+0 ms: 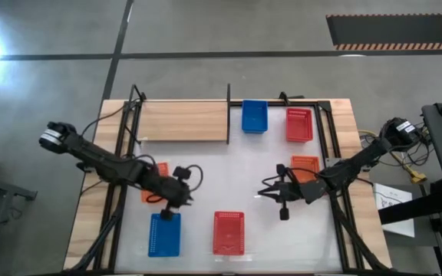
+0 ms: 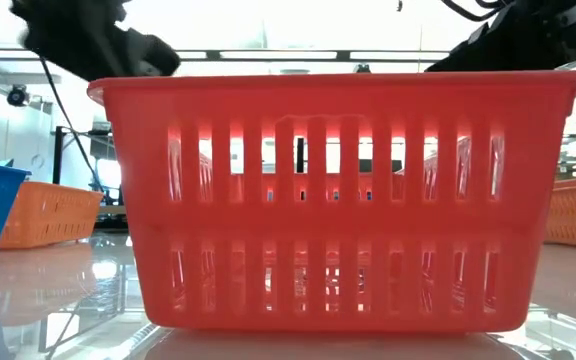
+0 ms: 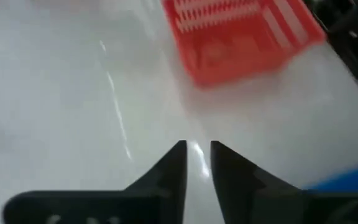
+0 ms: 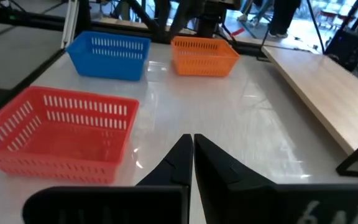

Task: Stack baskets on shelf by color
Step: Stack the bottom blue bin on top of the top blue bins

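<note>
Several baskets stand on the white table. A red basket [image 1: 229, 232] and a blue basket [image 1: 165, 234] are at the near edge. An orange basket [image 1: 153, 184] lies partly under my left arm, another orange basket [image 1: 305, 165] beside my right arm. A blue basket [image 1: 255, 116] and a red basket [image 1: 299, 125] stand at the far edge, next to the bare light-wood shelf [image 1: 183, 120]. My left gripper [image 3: 197, 147] hovers over the table between the near baskets, slightly open and holding nothing. My right gripper [image 4: 192, 139] is shut, holds nothing, and points toward the table's left.
Black frame rails [image 1: 330, 153] run along the table's sides and a thin dark post [image 1: 229, 115] stands at the shelf's right end. Bare white tabletop [image 1: 229, 172] lies between the two grippers. In the low view the near red basket [image 2: 338, 200] fills most of the picture.
</note>
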`<state>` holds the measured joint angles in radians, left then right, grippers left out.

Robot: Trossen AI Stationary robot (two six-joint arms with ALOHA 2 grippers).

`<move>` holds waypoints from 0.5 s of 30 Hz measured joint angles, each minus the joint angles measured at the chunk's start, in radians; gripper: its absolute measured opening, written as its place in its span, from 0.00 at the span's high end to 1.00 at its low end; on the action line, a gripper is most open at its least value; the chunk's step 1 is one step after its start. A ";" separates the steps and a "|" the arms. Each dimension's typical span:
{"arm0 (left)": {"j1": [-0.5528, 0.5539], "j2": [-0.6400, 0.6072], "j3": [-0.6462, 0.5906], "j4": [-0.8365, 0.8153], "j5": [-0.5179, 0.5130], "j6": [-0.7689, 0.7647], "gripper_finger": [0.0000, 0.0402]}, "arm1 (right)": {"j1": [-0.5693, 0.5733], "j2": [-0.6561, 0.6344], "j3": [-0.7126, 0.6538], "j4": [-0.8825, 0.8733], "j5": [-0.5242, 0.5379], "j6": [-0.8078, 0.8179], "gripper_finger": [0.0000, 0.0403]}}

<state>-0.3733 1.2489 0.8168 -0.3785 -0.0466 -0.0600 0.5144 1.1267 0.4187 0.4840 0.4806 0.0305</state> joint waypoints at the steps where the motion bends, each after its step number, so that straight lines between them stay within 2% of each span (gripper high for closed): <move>1: -0.012 0.011 0.021 -0.047 0.014 -0.036 0.82 | 0.000 0.000 0.002 -0.006 -0.003 -0.011 0.98; 6: -0.057 0.083 0.103 -0.249 0.112 -0.241 0.69 | 0.002 -0.001 0.019 -0.028 -0.010 -0.020 0.98; 9: -0.076 0.135 0.133 -0.330 0.172 -0.301 0.64 | 0.007 -0.002 0.026 -0.034 -0.010 -0.042 0.98; 15: -0.088 0.218 0.145 -0.391 0.146 -0.328 0.62 | 0.007 -0.002 0.034 -0.035 -0.018 -0.060 0.98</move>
<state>-0.4612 1.4666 0.9622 -0.7700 0.0995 -0.3882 0.5217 1.1252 0.4526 0.4485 0.4629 -0.0291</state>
